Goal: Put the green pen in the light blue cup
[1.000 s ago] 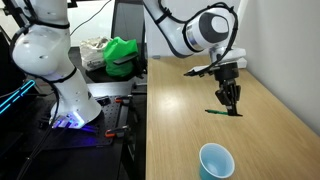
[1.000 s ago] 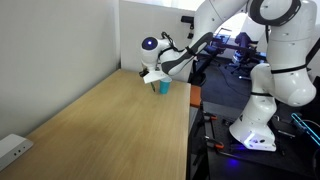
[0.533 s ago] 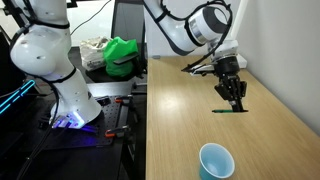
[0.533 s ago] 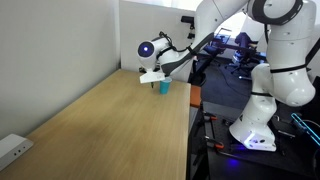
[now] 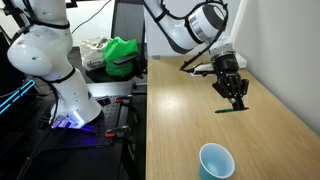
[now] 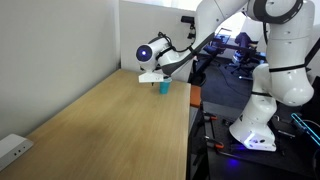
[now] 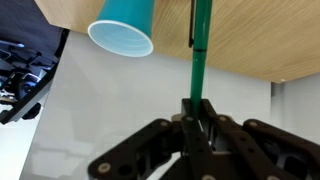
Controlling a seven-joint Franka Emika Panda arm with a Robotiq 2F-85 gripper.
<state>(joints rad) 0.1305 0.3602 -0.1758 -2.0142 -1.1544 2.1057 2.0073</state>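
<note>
While white walls [image 6: 60, 40] flank it, the wooden table [image 5: 180, 110] bears a cup [image 5: 216, 160].

The cup [image 5: 216, 160] stands on the counter [image 5: 180, 120], near its front edge. Beyond the cup and well apart from it, the pen [image 5: 228, 111] sits crosswise between the fingers [image 7: 187, 112] of the gripper [image 5: 237, 102] (over the counter). In the wrist view the pen is right of the cup. The cloth [image 5: 122, 55] lies off the counter, far behind the cup and to its left.
</note>
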